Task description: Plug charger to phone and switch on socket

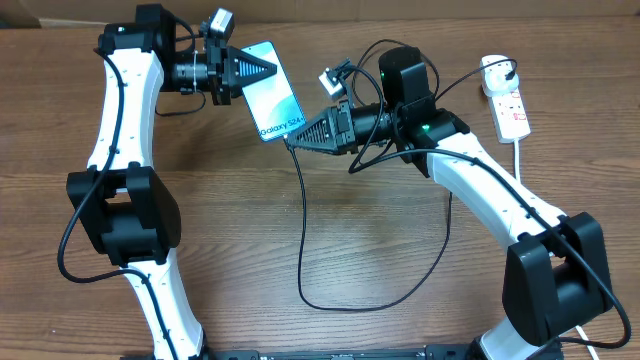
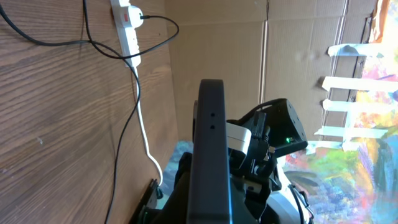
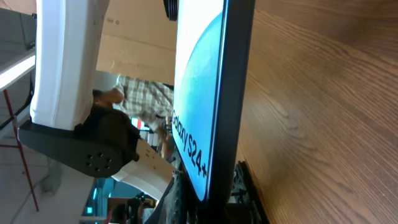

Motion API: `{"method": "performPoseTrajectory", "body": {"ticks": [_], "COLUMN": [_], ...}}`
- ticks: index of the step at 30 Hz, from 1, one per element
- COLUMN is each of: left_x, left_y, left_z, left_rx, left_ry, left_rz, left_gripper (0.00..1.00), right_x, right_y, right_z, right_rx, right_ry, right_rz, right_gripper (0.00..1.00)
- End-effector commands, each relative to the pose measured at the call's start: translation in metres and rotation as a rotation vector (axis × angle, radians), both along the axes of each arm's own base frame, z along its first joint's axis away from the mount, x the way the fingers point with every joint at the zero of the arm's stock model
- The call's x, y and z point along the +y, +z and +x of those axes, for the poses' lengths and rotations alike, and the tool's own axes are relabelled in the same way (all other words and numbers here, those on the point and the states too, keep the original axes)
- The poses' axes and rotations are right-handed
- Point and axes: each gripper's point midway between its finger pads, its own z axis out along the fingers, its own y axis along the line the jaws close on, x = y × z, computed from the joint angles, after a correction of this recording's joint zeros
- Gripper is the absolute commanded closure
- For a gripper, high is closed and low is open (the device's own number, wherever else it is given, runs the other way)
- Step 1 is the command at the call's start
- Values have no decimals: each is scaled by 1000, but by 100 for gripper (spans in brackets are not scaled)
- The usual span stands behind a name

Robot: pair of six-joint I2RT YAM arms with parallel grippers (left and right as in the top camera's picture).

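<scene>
The phone (image 1: 268, 90) sits at the far middle of the wooden table (image 1: 380, 250), screen up and angled, with one arm at each end. It appears raised off the surface.

1. Left gripper (image 1: 262, 68): the jaws are narrow and clamped on the far end of the phone. The left wrist view shows the phone (image 2: 208, 155) edge-on, running straight out from between the fingers.
2. Right gripper (image 1: 295, 140): the jaws are closed down at the near end of the phone, where the thin black charger cable (image 1: 303, 230) meets it. I cannot tell whether they pinch the cable tip or the phone itself. The right wrist view shows the phone's screen at a slant, with its lower corner ending at the fingertips.
3. Charger cable: from the phone's near end it drops toward the front of the table, loops right, and climbs back past the right arm.
4. Power strip (image 1: 508, 100): it lies at the far right, well apart from the phone. A white plug is seated in its far end, and the thick white cord leads off its near end. The left wrist view also shows the strip (image 2: 127, 25).
</scene>
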Motion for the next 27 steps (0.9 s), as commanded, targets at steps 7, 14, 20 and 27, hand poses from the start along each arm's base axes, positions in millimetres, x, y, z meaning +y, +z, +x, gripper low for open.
{"method": "performPoseTrajectory", "body": {"ticks": [7,14,20,27], "left_x": [-32,-37,-40,-40], "left_y": [15,15,15,12], "left_z": [-22,-25,-27,-34], "left_rx": [14,16,17,12], "left_ry": [-79,-92,-99,-110], "left_rz": [-54,-54,-54,-35], "left_gripper": [96,96,96,96], "right_x": [-2,-2,-2,-4], "right_y": [5,4,3,3], "right_z": [33,34,36,38], "right_rx": [-99,-100,-103,-105], "right_ry": [-154,-161,-174,-185], "right_rz": [-44,-47,-53,-58], "right_gripper": [96,96,96,96]}}
